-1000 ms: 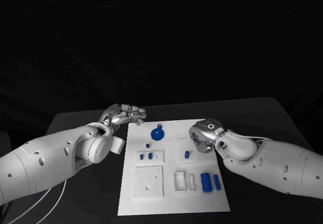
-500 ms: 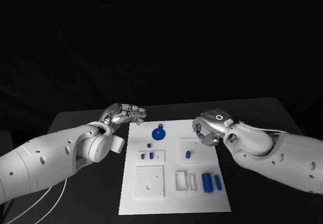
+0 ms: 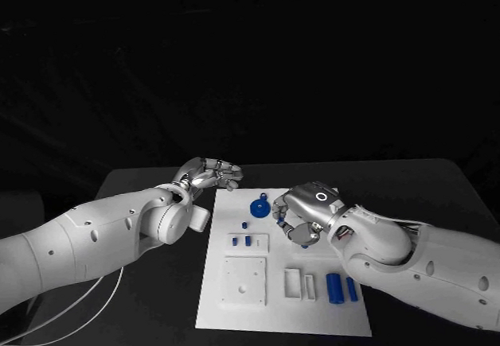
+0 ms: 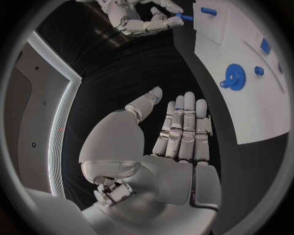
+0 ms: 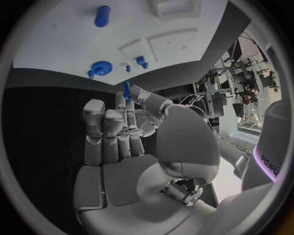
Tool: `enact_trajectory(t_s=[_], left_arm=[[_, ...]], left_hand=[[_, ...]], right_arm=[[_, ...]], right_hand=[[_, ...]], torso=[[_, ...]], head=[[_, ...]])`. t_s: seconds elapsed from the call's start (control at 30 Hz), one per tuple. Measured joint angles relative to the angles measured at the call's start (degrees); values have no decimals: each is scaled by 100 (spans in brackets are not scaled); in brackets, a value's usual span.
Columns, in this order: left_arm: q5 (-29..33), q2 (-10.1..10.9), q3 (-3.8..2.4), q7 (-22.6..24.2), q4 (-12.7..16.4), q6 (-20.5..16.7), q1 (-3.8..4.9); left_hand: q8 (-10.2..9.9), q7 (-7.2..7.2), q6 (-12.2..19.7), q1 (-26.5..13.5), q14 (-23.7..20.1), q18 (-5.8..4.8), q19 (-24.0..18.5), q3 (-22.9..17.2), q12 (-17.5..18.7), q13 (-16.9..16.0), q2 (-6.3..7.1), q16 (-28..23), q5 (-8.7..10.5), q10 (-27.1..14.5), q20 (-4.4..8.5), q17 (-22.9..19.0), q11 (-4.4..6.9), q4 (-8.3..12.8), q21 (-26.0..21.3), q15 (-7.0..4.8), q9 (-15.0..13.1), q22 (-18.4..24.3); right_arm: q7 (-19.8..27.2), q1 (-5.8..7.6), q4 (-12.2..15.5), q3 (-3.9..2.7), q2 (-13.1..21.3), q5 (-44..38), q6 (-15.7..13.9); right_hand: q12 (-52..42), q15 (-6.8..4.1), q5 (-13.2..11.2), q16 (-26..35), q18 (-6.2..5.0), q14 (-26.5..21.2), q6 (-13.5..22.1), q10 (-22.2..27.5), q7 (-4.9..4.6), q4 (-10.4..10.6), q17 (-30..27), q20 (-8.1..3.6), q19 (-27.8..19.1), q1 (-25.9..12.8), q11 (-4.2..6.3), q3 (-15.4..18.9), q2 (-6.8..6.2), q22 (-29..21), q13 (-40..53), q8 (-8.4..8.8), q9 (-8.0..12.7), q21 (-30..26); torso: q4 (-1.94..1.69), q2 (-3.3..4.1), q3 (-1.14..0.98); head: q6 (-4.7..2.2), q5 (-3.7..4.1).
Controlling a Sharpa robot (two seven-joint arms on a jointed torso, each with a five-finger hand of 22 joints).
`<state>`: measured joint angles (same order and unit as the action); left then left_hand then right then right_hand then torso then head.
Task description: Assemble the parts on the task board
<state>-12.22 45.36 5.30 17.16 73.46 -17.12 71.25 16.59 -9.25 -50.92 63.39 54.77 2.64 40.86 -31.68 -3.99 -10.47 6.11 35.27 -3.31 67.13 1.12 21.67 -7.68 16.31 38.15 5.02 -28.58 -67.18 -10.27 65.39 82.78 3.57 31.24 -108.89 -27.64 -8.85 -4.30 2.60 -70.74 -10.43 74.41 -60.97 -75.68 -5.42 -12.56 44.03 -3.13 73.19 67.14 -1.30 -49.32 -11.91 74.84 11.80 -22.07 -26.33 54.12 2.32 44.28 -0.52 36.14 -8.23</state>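
- The board (image 3: 283,286) lies flat in the middle of the black bench (image 3: 436,192), seen from the head.
- The right robot hand (image 3: 300,215) hangs over the board's far right part and pinches a small blue peg (image 5: 126,90) between thumb and fingertips; its other fingers are curled in, side by side. In the left wrist view the peg (image 4: 184,17) juts from those fingers.
- The left robot hand (image 3: 211,175) is off the board, above the bench beyond the board's far left corner. It holds nothing; the left wrist view shows its fingers (image 4: 183,125) stretched out close together, thumb apart.
- A blue gear (image 3: 260,208) lies near the board's far edge, just left of the right robot hand.
- Two small blue pins (image 3: 242,241) stand in a raised white block nearer the left side.
- Two blue cylinders (image 3: 341,288) lie side by side near the board's right near corner.
- A square white plate (image 3: 245,280) sits on the left near part.
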Motion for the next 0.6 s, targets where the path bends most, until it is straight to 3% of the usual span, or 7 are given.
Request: enact_trajectory(t_s=[0.17, 0.33, 0.6], left_arm=[[131, -59, 1, 47, -49, -99, 0], [206, -178, 1, 91, -233, -170, 7], [259, -317, 0, 133, -359, -226, 52]], left_hand=[[0, -1, 0, 0, 0, -1, 0, 0, 0, 0, 0, -22, 0, 0, 0, 6, 0, 0, 0, 0, 0, 0], [0, -3, -3, 0, 0, 48, 0, 0, 0, 0, 0, -22, 0, 0, 0, 13, 0, 0, 0, 0, 0, -3], [0, -3, -3, 0, 0, 82, 21, 0, 0, -1, 0, -30, 0, 0, -21, 19, 0, 0, 0, 0, 0, -5]], right_arm=[[63, -207, -37, 48, -186, 24, -21], [119, -378, -118, 132, -326, 27, -27], [174, -553, -217, 189, -483, 14, -30]], right_hand=[[1, -19, -1, 0, 0, -19, 0, -10, 0, 0, 0, 0, 0, 0, 10, 0, 0, -6, 0, 0, -4, 0], [5, -19, -17, 0, 1, -19, 0, -13, 0, 0, 0, 1, 1, -1, 12, 0, -1, -6, 0, 0, -5, 0], [8, -19, -18, 0, 0, -19, 0, -19, 0, -1, -6, 1, 2, -1, 18, 1, -2, -11, 0, 1, -5, 0]], torso=[[-10, -12, 17], [-34, -19, 35], [-46, -25, 57]], head=[[67, -222], [188, -513], [355, -829]])
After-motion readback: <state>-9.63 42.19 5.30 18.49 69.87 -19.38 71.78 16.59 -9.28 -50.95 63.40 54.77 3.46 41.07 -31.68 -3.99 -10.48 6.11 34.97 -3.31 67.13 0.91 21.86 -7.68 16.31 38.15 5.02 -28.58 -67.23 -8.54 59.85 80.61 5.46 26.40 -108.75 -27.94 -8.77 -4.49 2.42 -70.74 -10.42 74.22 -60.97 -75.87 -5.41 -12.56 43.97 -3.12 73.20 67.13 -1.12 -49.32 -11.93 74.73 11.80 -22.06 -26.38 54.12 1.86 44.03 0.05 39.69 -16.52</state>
